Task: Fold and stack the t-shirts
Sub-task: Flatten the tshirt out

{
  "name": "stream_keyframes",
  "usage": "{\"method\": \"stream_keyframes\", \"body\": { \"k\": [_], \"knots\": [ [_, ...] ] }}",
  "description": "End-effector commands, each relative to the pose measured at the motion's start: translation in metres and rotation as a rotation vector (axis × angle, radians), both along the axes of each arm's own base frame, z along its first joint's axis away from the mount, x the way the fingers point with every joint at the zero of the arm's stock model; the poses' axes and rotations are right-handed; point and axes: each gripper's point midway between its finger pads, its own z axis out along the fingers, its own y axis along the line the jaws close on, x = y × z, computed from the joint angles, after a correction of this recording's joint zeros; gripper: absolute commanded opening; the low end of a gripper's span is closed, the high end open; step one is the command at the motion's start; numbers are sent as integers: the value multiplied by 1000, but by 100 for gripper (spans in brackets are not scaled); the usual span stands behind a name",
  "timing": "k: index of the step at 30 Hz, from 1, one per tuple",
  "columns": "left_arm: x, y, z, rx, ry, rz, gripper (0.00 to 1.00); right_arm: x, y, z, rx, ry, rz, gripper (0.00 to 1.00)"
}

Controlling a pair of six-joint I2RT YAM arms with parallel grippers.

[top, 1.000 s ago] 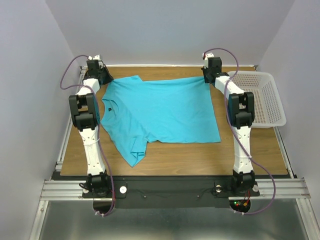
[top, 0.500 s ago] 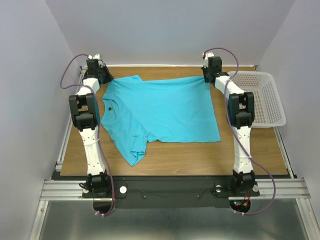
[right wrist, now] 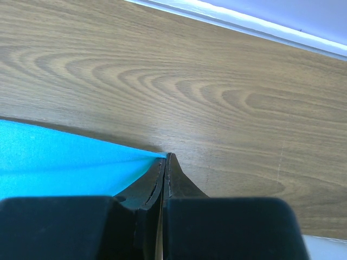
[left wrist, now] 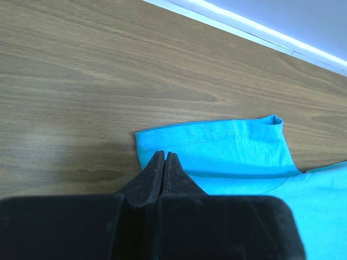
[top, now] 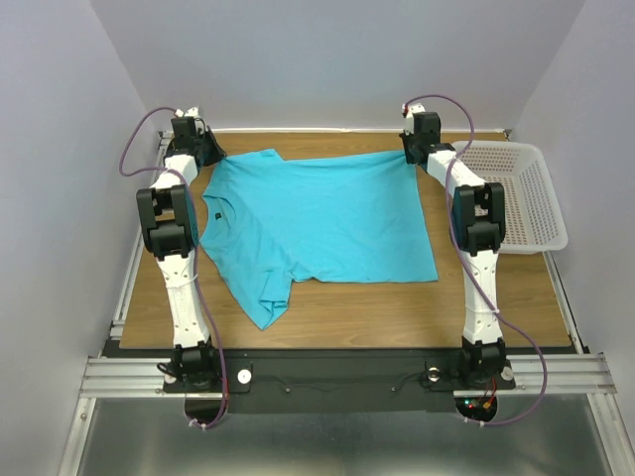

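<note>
Top external view shows you the plain turquoise-blue cloth t-shirt (top: 327,223) spread on the brown wood-grain tabletop (top: 397,307), neck left, hem right, long axis crosswise. Your wrist views show the far edge pinched: left tool (left wrist: 164,156) on the sleeve, right tool (right wrist: 165,157) on the hem corner. Pale walls (top: 327,59) stand beyond.

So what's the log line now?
left gripper: shut on t-shirt sleeve | right gripper: shut on t-shirt corner | t-shirt: spread on table
</note>
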Motion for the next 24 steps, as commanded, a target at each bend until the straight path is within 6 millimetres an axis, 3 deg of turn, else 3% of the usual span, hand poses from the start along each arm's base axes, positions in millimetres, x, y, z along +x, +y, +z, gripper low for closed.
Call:
{"method": "stream_keyframes", "body": {
  "k": [1,8,24],
  "knots": [
    [10,5,34,27,-84,-7,0,15,-10,55,23,-134,-21,1],
    [14,6,50,34,-121,-4,0,16,-11,71,48,-155,32,1],
    [12,3,45,26,-112,-20,0,8,4,57,23,-115,205,1]
  ]
}}
